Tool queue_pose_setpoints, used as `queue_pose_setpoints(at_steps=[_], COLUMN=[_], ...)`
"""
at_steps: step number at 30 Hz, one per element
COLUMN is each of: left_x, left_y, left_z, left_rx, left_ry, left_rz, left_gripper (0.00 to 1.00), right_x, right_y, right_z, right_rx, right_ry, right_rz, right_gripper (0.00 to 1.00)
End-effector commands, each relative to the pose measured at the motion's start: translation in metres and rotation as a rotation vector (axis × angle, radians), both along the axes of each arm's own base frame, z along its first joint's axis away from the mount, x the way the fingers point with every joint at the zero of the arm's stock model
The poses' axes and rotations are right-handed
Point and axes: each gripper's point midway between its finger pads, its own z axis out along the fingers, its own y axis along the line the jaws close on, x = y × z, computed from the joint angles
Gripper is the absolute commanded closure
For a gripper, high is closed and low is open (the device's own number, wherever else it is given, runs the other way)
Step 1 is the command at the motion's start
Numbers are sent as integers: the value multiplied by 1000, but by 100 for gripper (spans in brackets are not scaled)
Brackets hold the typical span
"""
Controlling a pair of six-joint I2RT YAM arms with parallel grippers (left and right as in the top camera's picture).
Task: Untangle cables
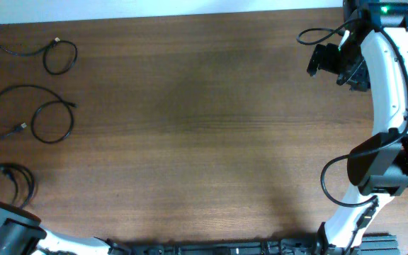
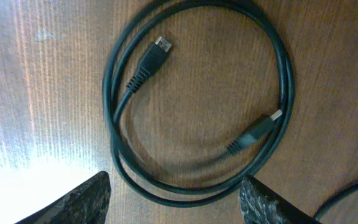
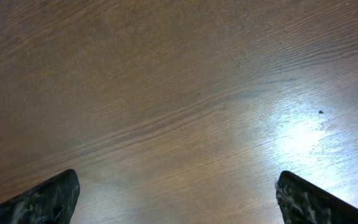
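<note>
Left gripper [image 2: 176, 202] spread over thin black coiled cable [image 2: 145, 67] at eight o'clock; right gripper [image 3: 176, 199] spread above brown wooden counter [image 3: 179, 93].

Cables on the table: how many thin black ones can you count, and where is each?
3, all at the overhead view's left edge: the far cable looped at top, the middle cable looped below it, the near cable coiled by the left arm. Ends may run off-frame.
</note>
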Motion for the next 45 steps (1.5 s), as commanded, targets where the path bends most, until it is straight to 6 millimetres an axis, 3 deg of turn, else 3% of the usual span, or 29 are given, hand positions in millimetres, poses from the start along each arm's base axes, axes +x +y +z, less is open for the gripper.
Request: queue_pose_setpoints(at_steps=[1,4,5,6,9,12,13,15,19,21,22,23,25,28,30,31,32,33,35,36,38,41,45], left_x=[-14,-13,1,25,105,145,163,202,241,240,235,227,217,200,180,169,139,122,108,101,93,91,90], left_y=[4,4,-3,-9,-41,-78,-98,-160,-288,-349,-365,-374,-376,-384,-413,-428,-453,-458,-459,-455,-452,-451,-452], left_z=[-8,-8,-9,-6,23,20,16,9,6,3,2,6,21,83,144,165,190,200,213,225,237,238,235], left_rx=[15,17,-18,-46,-77,-48,-37,-11,-21,-43,-65,-89,-91,-18,94,136,178,231,300,350,380,382,366], left_ry=[80,74,10,-117,-532,-488,-441,-337,-284,-245,-232,-218,-218,-322,-455,-509,-556,-543,-546,-574,-610,-613,-605], left_rz=[-1,-4,-110,-229,-553,-783,-860,-1073,-1403,-1540,-1568,-1571,-1571,-1561,-1645,-1701,-1791,-1827,-1845,-1836,-1827,-1826,-1832], left_gripper=[30,28,18,9,1,1,1,1,1,1,1,1,1,1,1,1,1,1,1,1,1,1,1], right_x=[-2,-2,-2,-2,-2,-2,-2,-2,-2,-2,-2,-2,-2,15,17,12,-8,-14,-21,-27,-45,-91,-162], right_y=[0,0,0,0,0,0,0,0,0,0,0,0,0,-2,12,25,50,54,61,68,79,81,99], right_z=[3,3,3,3,3,3,3,3,3,3,3,3,3,6,6,6,10,13,28,45,82,137,179], right_rx=[-3,-3,-3,-3,-3,-3,-3,-3,-3,-3,-3,-3,-3,-9,69,142,292,307,299,290,245,72,71], right_ry=[-6,-6,-6,-6,-6,-6,-6,-6,-6,-6,-6,-6,-6,-74,-86,-68,6,16,-9,-53,-154,-287,-418], right_rz=[5,5,5,5,5,5,5,5,5,5,5,5,5,5,17,27,40,43,70,133,242,313,421], right_gripper=[2,2,2,2,2,2,1,2,2,2,2,2,2,2,2,2,2,2,2,2,2,2,2])
